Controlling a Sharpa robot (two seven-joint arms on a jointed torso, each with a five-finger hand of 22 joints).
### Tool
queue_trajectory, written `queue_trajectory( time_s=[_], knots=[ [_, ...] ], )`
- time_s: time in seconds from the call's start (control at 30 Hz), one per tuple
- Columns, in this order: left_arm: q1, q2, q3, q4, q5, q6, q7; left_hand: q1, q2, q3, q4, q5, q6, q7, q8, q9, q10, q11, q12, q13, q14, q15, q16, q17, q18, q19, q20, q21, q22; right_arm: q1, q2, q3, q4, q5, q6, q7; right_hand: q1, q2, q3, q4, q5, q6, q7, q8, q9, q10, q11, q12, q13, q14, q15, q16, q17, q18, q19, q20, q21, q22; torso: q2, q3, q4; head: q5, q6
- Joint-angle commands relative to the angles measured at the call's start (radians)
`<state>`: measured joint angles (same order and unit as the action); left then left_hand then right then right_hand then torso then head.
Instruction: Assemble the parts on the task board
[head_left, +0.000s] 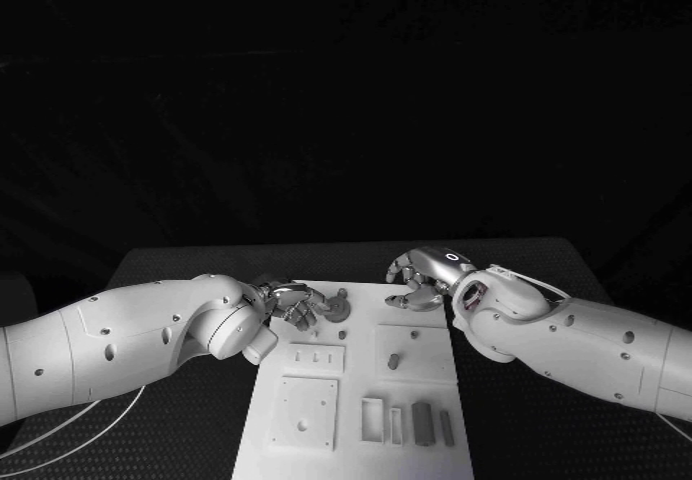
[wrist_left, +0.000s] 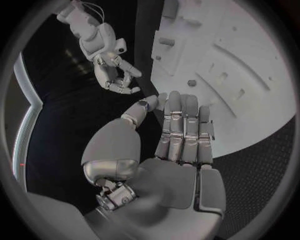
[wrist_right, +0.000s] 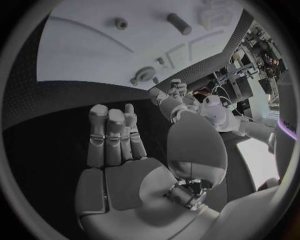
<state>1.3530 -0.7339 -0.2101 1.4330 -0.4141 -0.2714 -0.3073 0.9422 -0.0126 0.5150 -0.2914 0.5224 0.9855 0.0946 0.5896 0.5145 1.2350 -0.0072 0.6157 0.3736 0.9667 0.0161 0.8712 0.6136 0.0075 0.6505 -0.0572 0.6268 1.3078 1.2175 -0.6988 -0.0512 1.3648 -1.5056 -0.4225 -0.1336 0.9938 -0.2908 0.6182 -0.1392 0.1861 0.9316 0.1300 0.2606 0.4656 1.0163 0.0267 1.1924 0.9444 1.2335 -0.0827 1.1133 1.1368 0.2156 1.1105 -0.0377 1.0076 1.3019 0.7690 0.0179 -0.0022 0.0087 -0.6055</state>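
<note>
The white task board (head_left: 358, 385) lies lengthwise in the middle of the black table. My left hand (head_left: 296, 303) hovers at the board's far left corner, just left of a round grey disc (head_left: 339, 305). In the left wrist view its fingers (wrist_left: 181, 130) are straight and side by side, with nothing in the palm. My right hand (head_left: 426, 278) hangs over the far right corner with fingers loosely curved and apart, holding nothing; it also shows as the right hand (wrist_left: 115, 72) in the left wrist view. A short grey peg (head_left: 395, 360) and a smaller peg (head_left: 415, 333) stand mid-board.
Two square plates (head_left: 307, 410) sit on the board's left half, and upright grey blocks (head_left: 421, 422) stand beside open slots at its near right. White cables (head_left: 72, 430) trail over the table at the near left.
</note>
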Motion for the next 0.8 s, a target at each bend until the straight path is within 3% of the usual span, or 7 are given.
queue_trajectory(
  time_s=[0.03, 0.2, 0.27, 0.33, 0.47, 0.6, 0.8],
  knots=[
    [0.003, 0.002, 0.001, 0.004, -0.183, 0.092, -0.155, 0.03, 0.017, 0.003, 0.001, 0.005, 0.051, -0.042, -0.003, 0.013, 0.017, -0.01, -0.007, -0.003, 0.006, -0.003, 0.005, -0.003, -0.008, 0.007, -0.005, 0.007, 0.019, 0.014, -0.001, 0.009, -0.036, 0.229, -0.051, 0.073, -0.003, 0.005, -0.003, 0.004, 0.007, -0.015, 0.009, -0.006, -0.001, -0.004, -0.001, -0.003, -0.002, -0.002, 0.0, -0.004, -0.002, 0.046, -0.003, 0.001, -0.005, -0.001, 0.0, 0.0024, 0.0002, 0.0, -0.006],
    [0.004, 0.004, 0.001, 0.008, -0.261, 0.114, -0.215, 0.03, 0.017, 0.003, 0.001, 0.006, 0.053, -0.042, -0.004, 0.014, 0.018, -0.01, -0.008, -0.003, 0.007, -0.003, 0.005, -0.003, -0.008, 0.008, -0.006, 0.008, 0.019, 0.019, 0.012, 0.047, -0.105, 0.37, -0.052, 0.11, 0.002, 0.01, 0.0, 0.005, 0.029, -0.016, 0.01, -0.006, -0.001, -0.004, -0.001, -0.003, -0.004, -0.001, 0.001, -0.005, -0.004, 0.046, -0.003, 0.002, -0.006, -0.002, 0.001, 0.0023, 0.0025, 0.002, -0.011],
    [0.004, 0.004, 0.0, 0.009, -0.293, 0.114, -0.226, 0.035, 0.007, -0.003, 0.0, 0.045, 0.067, -0.048, -0.005, 0.024, 0.039, -0.02, 0.002, -0.001, 0.027, -0.014, 0.023, 0.0, -0.007, 0.031, -0.02, 0.038, 0.026, 0.022, 0.02, 0.063, -0.133, 0.439, -0.059, 0.133, 0.001, 0.019, 0.0, 0.008, 0.046, -0.018, 0.011, -0.007, -0.001, -0.006, 0.001, -0.004, -0.008, -0.004, 0.002, -0.008, -0.007, 0.046, -0.005, 0.004, -0.009, -0.002, 0.001, 0.0029, 0.0034, 0.004, -0.016],
    [0.004, 0.004, -0.001, 0.011, -0.323, 0.115, -0.231, 0.038, 0.006, -0.008, 0.0, 0.045, 0.071, -0.049, -0.012, 0.031, 0.054, -0.027, 0.016, 0.009, 0.038, -0.022, 0.035, 0.001, -0.007, 0.042, -0.031, 0.06, 0.026, 0.03, 0.027, 0.074, -0.158, 0.515, -0.06, 0.156, -0.002, 0.024, -0.008, 0.008, 0.059, -0.022, 0.013, -0.008, -0.001, -0.015, 0.004, -0.015, -0.02, -0.017, 0.005, -0.02, -0.015, 0.046, -0.018, 0.01, -0.022, -0.006, 0.001, 0.0033, 0.0038, 0.006, -0.022],
    [0.004, 0.005, -0.005, 0.018, -0.358, 0.126, -0.242, 0.046, 0.004, -0.022, 0.0, 0.048, 0.08, -0.052, -0.031, 0.047, 0.081, -0.047, 0.073, 0.058, 0.079, -0.053, 0.092, 0.016, 0.001, 0.093, -0.067, 0.138, 0.026, 0.047, 0.038, 0.088, -0.194, 0.596, -0.054, 0.189, -0.011, 0.041, -0.027, -0.001, 0.083, -0.032, 0.017, -0.009, 0.0, -0.035, 0.008, -0.054, -0.061, -0.046, 0.01, -0.057, -0.044, 0.046, -0.052, 0.029, -0.058, -0.016, 0.001, 0.0025, 0.0025, 0.008, -0.03],
    [0.004, 0.008, -0.006, 0.022, -0.378, 0.134, -0.25, 0.051, 0.005, -0.028, 0.0, 0.052, 0.089, -0.059, -0.048, 0.065, 0.082, -0.062, 0.134, 0.117, 0.104, -0.083, 0.157, 0.034, 0.007, 0.125, -0.098, 0.213, 0.026, 0.059, 0.048, 0.095, -0.22, 0.625, -0.055, 0.197, -0.019, 0.053, -0.04, -0.011, 0.097, -0.041, 0.023, -0.009, 0.002, -0.061, 0.015, -0.096, -0.106, -0.084, 0.018, -0.098, -0.079, 0.044, -0.09, 0.052, -0.1, -0.031, 0.001, 0.0019, 0.0002, 0.01, -0.035],
    [0.005, 0.021, -0.006, 0.034, -0.451, 0.152, -0.273, 0.064, 0.003, -0.033, 0.001, 0.066, 0.102, -0.074, -0.085, 0.103, 0.119, -0.083, 0.338, 0.289, 0.174, -0.169, 0.344, 0.097, 0.037, 0.217, -0.169, 0.407, 0.025, 0.062, 0.056, 0.097, -0.242, 0.63, -0.048, 0.197, -0.019, 0.06, -0.049, -0.017, 0.104, -0.044, 0.024, -0.008, 0.003, -0.057, 0.015, -0.097, -0.122, -0.083, 0.018, -0.099, -0.089, 0.046, -0.087, 0.059, -0.107, -0.032, 0.001, 0.0008, 0.002, 0.008, -0.047]
  ],
)
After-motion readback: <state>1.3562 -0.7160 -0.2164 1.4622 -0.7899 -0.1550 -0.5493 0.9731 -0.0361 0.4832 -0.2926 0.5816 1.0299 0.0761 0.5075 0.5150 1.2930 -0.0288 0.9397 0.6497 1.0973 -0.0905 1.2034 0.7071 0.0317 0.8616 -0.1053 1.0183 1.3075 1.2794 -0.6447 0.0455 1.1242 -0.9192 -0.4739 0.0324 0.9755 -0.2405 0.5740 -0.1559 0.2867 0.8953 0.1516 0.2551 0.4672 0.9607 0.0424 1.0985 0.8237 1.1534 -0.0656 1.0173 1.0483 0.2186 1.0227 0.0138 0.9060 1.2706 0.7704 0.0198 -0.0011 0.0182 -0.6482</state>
